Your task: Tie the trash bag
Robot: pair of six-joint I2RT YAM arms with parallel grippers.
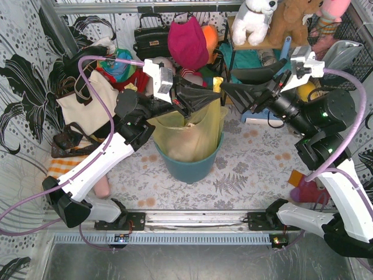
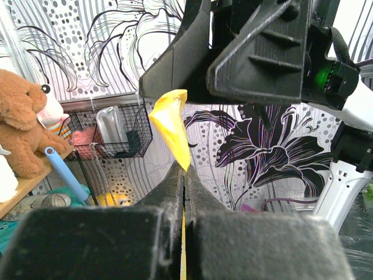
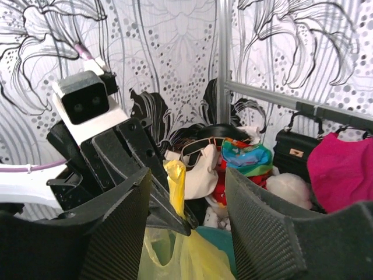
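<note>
The trash bag, thin yellow-green plastic, stands in the round teal bin at mid-table. My left gripper is shut on a gathered strip of the bag's top. In the left wrist view the strip's yellow tip pokes up past the left gripper, whose jaws are pressed together. My right gripper is open, its jaws standing either side of that strip without touching it. In the right wrist view the strip rises between the right gripper's ribbed fingers, above the bag's body.
A cream tote bag with black straps lies at the left. Behind the bin are a black handbag, a magenta bag and colourful cloth. Plush toys sit on a shelf at the back right, beside a wire basket.
</note>
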